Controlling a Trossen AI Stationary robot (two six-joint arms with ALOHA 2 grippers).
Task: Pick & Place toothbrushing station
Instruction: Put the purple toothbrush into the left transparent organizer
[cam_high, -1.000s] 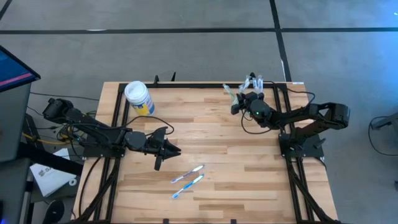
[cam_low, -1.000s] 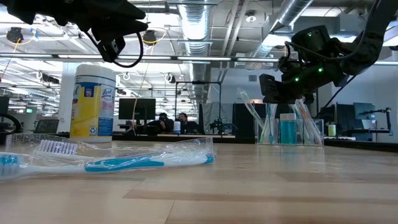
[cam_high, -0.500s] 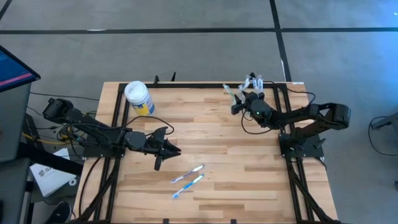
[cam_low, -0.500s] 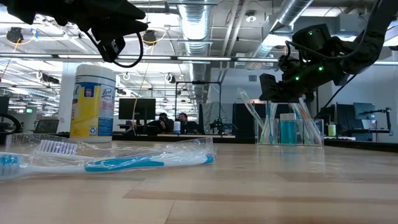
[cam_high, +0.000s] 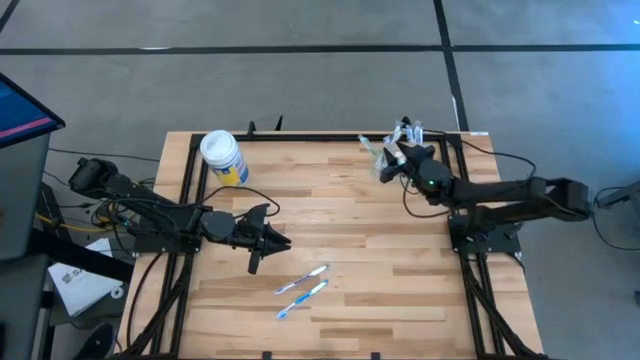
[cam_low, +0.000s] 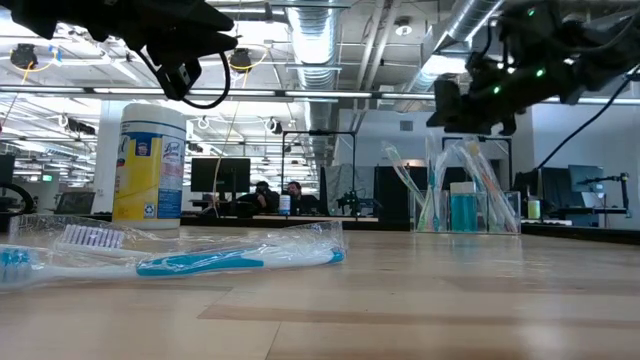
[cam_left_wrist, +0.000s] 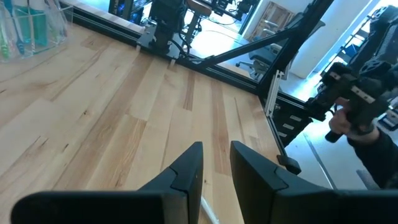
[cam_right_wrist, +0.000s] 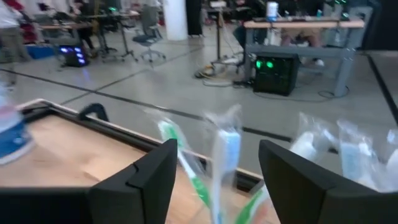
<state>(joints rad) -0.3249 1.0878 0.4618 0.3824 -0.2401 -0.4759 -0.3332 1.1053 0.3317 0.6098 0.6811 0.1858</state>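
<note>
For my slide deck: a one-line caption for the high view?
Right gripper open beside the toothbrush cup; left gripper waits mid-table above two wrapped toothbrushes.

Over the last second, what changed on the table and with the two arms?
The right gripper opened and rose clear of the clear plastic cup of wrapped toothbrushes at the far right edge, its arm stretching out flatter. The cup stands where it was. The left gripper waits unchanged over the table's left-middle, holding nothing visible. The two blue wrapped toothbrushes and the white-lidded yellow-and-blue canister did not move.
</note>
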